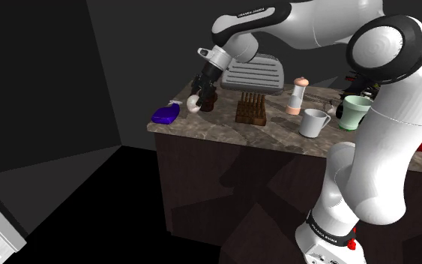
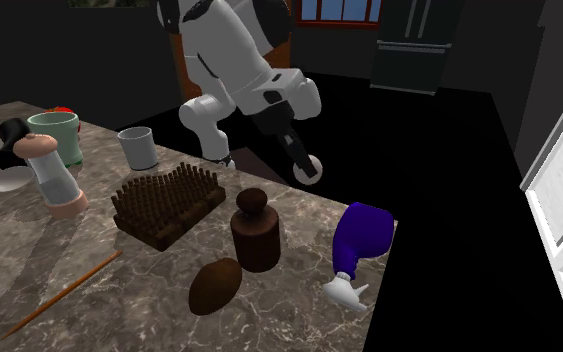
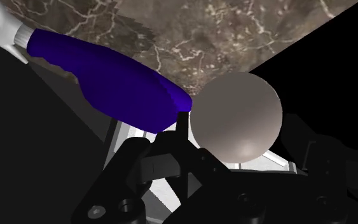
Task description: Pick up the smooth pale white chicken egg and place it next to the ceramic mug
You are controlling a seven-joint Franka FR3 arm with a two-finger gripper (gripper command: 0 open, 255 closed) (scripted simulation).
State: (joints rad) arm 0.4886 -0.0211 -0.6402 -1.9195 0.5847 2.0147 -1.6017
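While it hangs over the counter's (image 2: 289, 310) edge, the gripper (image 2: 306, 162) clasps the pale egg (image 2: 311, 170). A blue bottle (image 2: 361, 240) lies near.

Marbled counter (image 1: 216, 121): mug (image 1: 313, 122), blue bottle (image 1: 166, 114).

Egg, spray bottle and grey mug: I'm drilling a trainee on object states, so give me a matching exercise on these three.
1 smooth pale white egg
2 blue spray bottle with white nozzle
3 plain grey handled mug

A standing upright
B lying on its side
C clasped in the jaws

Pairs: 1-C, 2-B, 3-A
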